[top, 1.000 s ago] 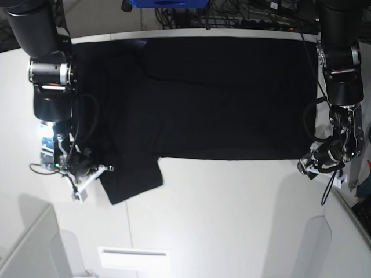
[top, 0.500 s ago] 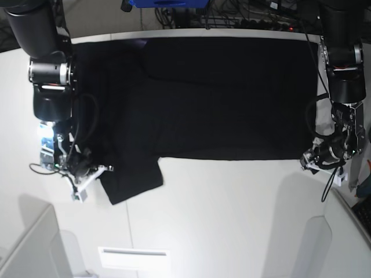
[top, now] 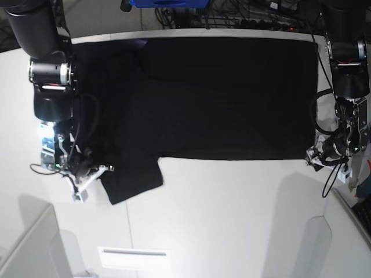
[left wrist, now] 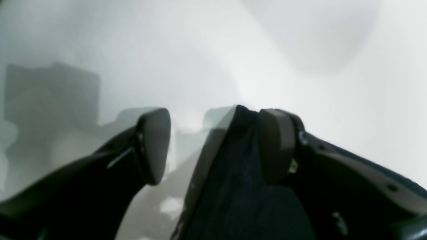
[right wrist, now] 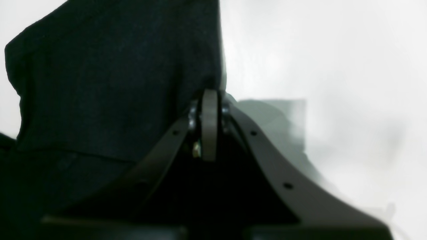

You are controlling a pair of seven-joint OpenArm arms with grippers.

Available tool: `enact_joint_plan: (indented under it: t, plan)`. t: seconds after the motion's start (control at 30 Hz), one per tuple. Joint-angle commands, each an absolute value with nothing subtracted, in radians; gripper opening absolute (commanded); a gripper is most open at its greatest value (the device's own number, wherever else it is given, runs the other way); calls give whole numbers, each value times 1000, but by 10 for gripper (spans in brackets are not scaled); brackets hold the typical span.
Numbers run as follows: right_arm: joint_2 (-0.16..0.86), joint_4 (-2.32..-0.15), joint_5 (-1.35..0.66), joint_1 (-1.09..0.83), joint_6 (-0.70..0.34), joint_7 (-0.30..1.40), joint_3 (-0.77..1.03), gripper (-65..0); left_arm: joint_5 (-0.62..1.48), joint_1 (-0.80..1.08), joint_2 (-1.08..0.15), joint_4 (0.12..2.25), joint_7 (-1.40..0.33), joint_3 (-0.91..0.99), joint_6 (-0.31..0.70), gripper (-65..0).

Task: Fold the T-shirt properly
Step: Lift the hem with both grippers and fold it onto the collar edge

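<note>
Base view | T-shirt (top: 220,95) flat on table (top: 232,220) | L gripper (left wrist: 213,140) jaws apart, cloth against one finger | R gripper (right wrist: 209,100) clamped at sleeve edge

No readable text, labels, brands or numbers anywhere.

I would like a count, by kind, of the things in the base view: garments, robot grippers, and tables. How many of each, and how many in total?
Large black cloth T-shirt: 1
Robot grippers, left gripper and right gripper: 2
White table: 1
Total: 4
</note>
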State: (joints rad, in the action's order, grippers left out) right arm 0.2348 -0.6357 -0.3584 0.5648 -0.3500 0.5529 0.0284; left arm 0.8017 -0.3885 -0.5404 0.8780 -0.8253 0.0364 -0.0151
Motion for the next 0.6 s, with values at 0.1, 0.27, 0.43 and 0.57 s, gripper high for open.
enact_joint_plan:
  t: [0.1, 0.27, 0.43, 0.57]
  plan:
    - [245, -650, -355, 591, -355, 559, 28, -650, 806, -403, -535, 886, -837, 38, -16, -247]
    - [245, -650, -355, 591, -355, 559, 27, -650, 806, -407, -510, 888, -837, 38, -16, -248]
    - [246, -650, -355, 591, -355, 559, 27, -650, 806, -406, -498, 886, -837, 38, -16, -273]
    - [246, -650, -355, 591, -357, 558, 27, -650, 806, -406, -492, 885, -837, 38, -16, -500]
